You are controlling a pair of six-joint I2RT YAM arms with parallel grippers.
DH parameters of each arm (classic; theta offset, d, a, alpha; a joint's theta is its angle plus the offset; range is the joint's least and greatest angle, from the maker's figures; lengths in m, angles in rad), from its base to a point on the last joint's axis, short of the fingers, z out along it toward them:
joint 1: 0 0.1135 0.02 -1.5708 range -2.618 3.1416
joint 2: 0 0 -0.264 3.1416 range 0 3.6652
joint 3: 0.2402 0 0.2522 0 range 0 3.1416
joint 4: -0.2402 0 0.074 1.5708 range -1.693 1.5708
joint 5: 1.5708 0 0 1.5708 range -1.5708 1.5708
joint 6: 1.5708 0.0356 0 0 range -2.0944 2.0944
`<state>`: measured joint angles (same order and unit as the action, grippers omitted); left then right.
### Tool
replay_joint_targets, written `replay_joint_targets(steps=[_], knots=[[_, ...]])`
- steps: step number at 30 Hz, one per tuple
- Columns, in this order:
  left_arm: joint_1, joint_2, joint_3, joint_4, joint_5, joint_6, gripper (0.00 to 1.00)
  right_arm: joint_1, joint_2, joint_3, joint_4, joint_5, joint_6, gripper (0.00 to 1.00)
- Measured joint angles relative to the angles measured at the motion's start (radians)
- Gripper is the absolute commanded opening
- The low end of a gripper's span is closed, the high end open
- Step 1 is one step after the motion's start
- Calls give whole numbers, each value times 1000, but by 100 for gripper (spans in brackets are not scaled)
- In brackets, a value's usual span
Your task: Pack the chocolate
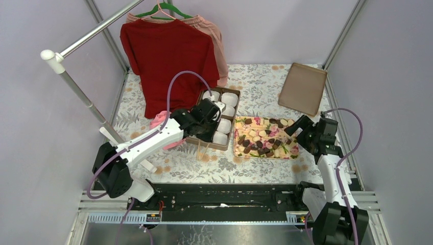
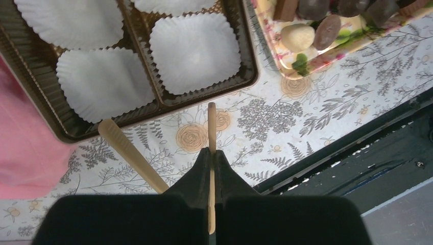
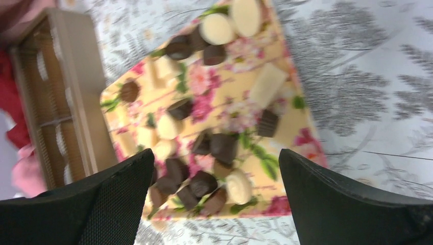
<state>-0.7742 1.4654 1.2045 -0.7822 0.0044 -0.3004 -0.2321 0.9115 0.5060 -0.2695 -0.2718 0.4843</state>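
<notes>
The chocolate (image 1: 263, 144), dark brown and cream pieces, lies on the flower-patterned tray (image 1: 236, 139) at mid table. It also shows in the right wrist view (image 3: 204, 184) and at the top of the left wrist view (image 2: 298, 37). My left gripper (image 1: 204, 133) is shut on one arm of wooden tongs (image 2: 211, 125); the other arm (image 2: 130, 150) splays left. The tong tips hang just off the near edge of the brown box (image 2: 168, 99), which holds white paper cups (image 2: 194, 51). My right gripper (image 3: 215, 155) is open and empty above the tray's right end (image 1: 296, 131).
A red shirt (image 1: 168, 61) hangs on a rack (image 1: 76, 92) at the back left, over the box's far end. A pink cloth (image 1: 161, 122) lies left of the box. A flat brown lid (image 1: 303, 88) lies at the back right.
</notes>
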Motion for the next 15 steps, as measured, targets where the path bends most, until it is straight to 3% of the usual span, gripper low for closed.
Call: replay_joint_targets(steps=[5,15], knots=[[-40,41,51,2,0,0,0,126,-41,-1,66,-79,100,91],[-124,132,139,4,4,-6,0,412,-3,-55,384,-134,369,73]])
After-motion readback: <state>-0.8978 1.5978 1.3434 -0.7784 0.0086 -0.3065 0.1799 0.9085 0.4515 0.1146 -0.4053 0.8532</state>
